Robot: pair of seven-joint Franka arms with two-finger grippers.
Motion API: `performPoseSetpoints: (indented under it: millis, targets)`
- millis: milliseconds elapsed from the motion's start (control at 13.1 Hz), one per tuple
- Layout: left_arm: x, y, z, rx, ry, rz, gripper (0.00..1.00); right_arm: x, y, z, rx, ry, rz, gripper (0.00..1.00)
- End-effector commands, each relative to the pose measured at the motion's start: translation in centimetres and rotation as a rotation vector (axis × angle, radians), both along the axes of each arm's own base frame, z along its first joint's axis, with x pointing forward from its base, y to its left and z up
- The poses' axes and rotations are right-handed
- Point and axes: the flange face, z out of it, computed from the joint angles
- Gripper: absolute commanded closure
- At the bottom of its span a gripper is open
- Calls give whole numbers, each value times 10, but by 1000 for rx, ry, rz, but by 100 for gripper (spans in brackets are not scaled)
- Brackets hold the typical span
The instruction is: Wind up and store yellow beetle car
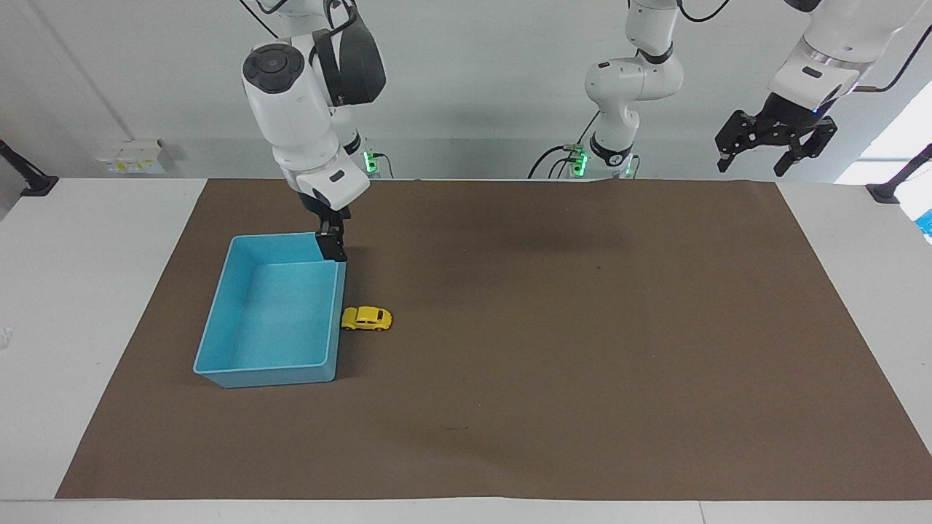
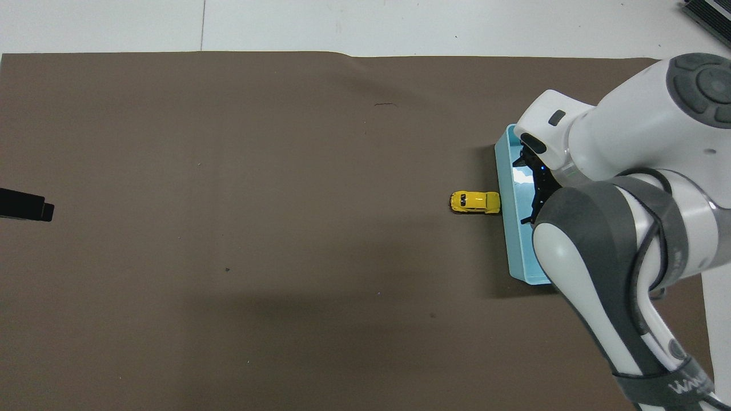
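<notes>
Bring your right end effector (image 1: 333, 247), fingers apart, from above the bin's car side and straddle the yellow beetle car (image 1: 366, 318) squarely while the left end effector (image 1: 773, 149), also spread, waits aloft.

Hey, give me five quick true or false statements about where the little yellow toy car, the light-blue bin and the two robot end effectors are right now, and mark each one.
1. The tiny yellow beetle-shaped toy car lies inside the light-blue rectangular plastic bin. False: it sits on the brown mat, right beside the bin's wall.
2. The bin holds nothing that can be seen. True.
3. The right end effector is over the bin's side nearest the car. True.
4. The left end effector grips the car. False: it is open, raised at the left arm's end of the table, holding nothing.
5. The car lies tipped on its roof. False: it stands on its wheels.
</notes>
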Motion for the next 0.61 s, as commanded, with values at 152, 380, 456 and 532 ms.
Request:
performPoseSetpoints:
  millis: [152,380,456,532]
  targets:
    - [-6,-5,4,-4,8,-4,0,7,-2,-35,6,-2,46,0]
    - [-5,1,5,-4,5,8,0,7,-3,-44,-1,-7,50,0]
    - [-5,0,5,-5,1,5,0,9,-4,-51,-4,-4,48,0]
    - [-5,-1,5,-5,2,1,0,10,-6,-58,-3,-7,44,0]
